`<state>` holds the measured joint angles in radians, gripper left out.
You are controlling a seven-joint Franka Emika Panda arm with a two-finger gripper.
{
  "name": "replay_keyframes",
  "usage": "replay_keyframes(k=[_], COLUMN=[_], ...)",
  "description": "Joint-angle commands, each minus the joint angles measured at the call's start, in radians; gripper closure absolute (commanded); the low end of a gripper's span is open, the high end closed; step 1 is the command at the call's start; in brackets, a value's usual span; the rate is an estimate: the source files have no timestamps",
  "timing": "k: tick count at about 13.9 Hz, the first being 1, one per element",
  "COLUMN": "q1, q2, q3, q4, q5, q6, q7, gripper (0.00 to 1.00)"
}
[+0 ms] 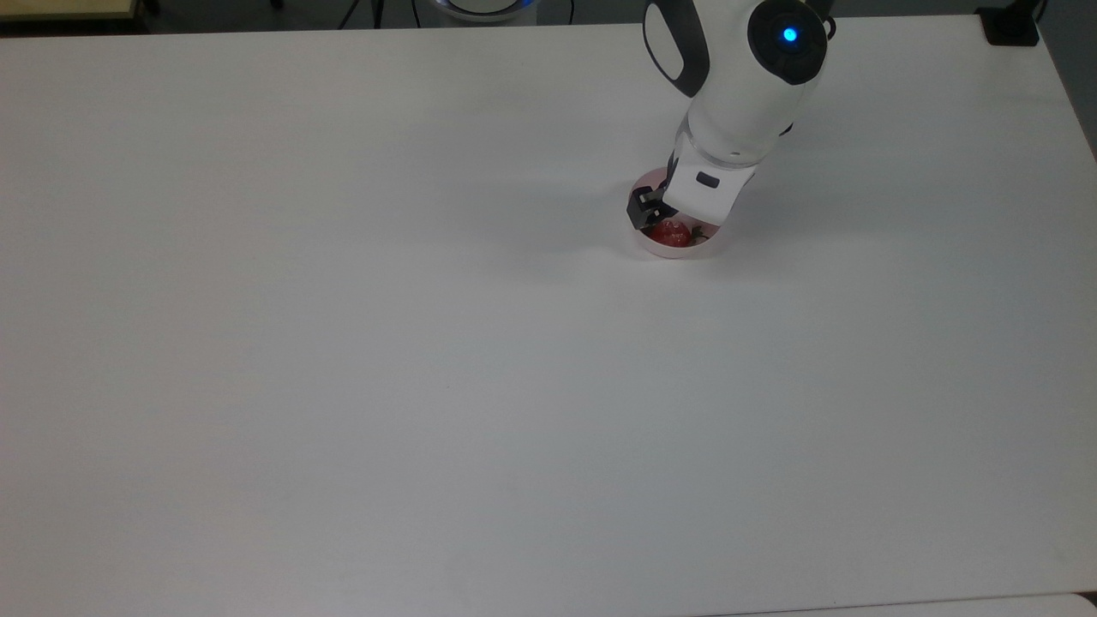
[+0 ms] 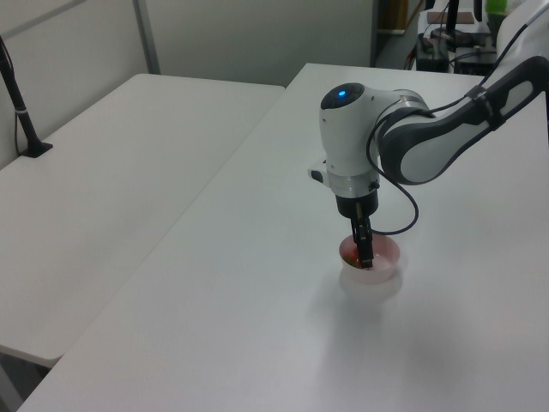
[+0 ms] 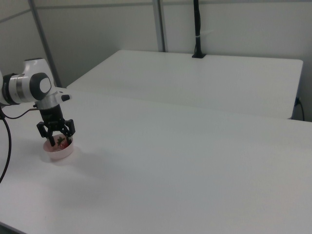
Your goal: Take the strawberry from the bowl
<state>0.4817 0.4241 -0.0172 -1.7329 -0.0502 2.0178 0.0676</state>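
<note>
Nothing readable is showing in any of the views: no words, labels, brand marks, numbers or signs are appearing on anything in them.

Arm appearance: white Panda arm.
Glossy white shells, dark grey joint bands, lit blue indicator, thin black cable loop, black gripper.
</note>
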Motion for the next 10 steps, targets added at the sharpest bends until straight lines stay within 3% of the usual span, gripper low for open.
replay_keyframes(k=[1, 4, 10], q1=[0.014, 0.021, 0.020], q2=[0.018, 0.021, 0.015], q3=[-0.006, -0.006, -0.006], q4=[-0.010, -0.010, -0.008], q5=[-0.014, -0.014, -0.026], q6=[0.030, 0.032, 0.030], q7=[-0.017, -0.015, -0.018], gripper=[0.27, 0.32, 0.74])
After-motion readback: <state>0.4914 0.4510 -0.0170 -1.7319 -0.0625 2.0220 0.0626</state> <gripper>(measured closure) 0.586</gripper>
